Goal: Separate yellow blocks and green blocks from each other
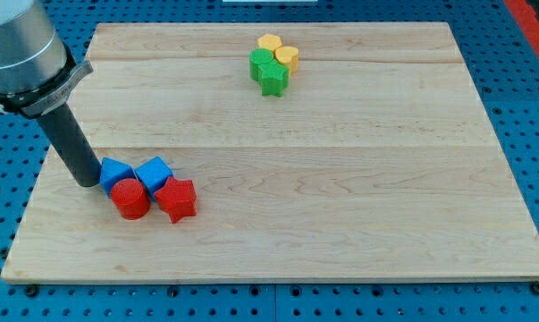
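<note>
Four blocks sit bunched near the view's top, right of centre: a yellow hexagon block (pixel 269 43), a yellow heart block (pixel 288 58), a green round block (pixel 263 63) and a green star block (pixel 273 81). They touch one another, yellows above, greens below. My tip (pixel 88 182) rests on the board at the view's left, far from this cluster, touching the left side of a blue block (pixel 115 171).
Next to my tip lies a second cluster: the blue block, a blue cube (pixel 154 172), a red cylinder (pixel 130 199) and a red star (pixel 176 199). The wooden board (pixel 341 197) lies on a blue perforated table.
</note>
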You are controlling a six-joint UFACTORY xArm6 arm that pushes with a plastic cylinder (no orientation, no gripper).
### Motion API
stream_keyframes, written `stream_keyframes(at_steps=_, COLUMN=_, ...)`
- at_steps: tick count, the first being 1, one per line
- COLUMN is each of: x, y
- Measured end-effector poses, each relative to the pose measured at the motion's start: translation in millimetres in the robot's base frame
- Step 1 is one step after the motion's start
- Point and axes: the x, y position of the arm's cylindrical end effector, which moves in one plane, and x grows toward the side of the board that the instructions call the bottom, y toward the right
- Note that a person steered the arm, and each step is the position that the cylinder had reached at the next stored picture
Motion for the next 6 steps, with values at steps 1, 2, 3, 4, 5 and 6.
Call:
stream_keyframes(at_steps=1, x=0.0, y=0.0)
stream_keyframes(at_steps=2, x=-11.3, y=0.0)
stream_keyframes(at_steps=3, x=-77.5, y=0.0)
stream_keyframes(at_steps=4, x=-137.3, y=25.2)
stream_keyframes(at_steps=5, x=-194.3, y=55.3)
stream_keyframes(at_steps=6, x=-225.9, y=135.9)
